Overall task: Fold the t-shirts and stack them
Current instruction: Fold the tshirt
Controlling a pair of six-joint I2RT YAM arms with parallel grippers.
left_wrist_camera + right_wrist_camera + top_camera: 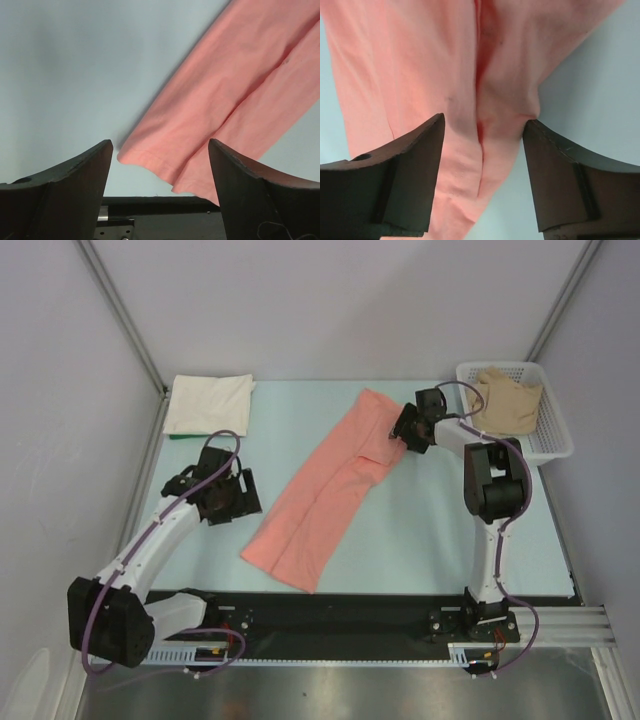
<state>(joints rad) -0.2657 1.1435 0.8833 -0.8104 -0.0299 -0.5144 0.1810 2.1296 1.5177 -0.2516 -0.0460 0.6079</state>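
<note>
The salmon-pink t-shirt (330,485) lies folded into a long strip, running diagonally across the middle of the table. My left gripper (238,497) is open and empty just left of the strip's near end; that end (235,95) shows between and beyond its jaws. My right gripper (400,430) is open over the strip's far right edge, jaws straddling a fold of the cloth (485,75). The cream-white t-shirt (208,403) lies folded at the far left. The tan-beige t-shirt (507,400) lies crumpled in the basket.
A white plastic mesh basket (553,435) stands at the far right corner. A black rail (330,615) runs along the table's near edge. Grey walls enclose the table on three sides.
</note>
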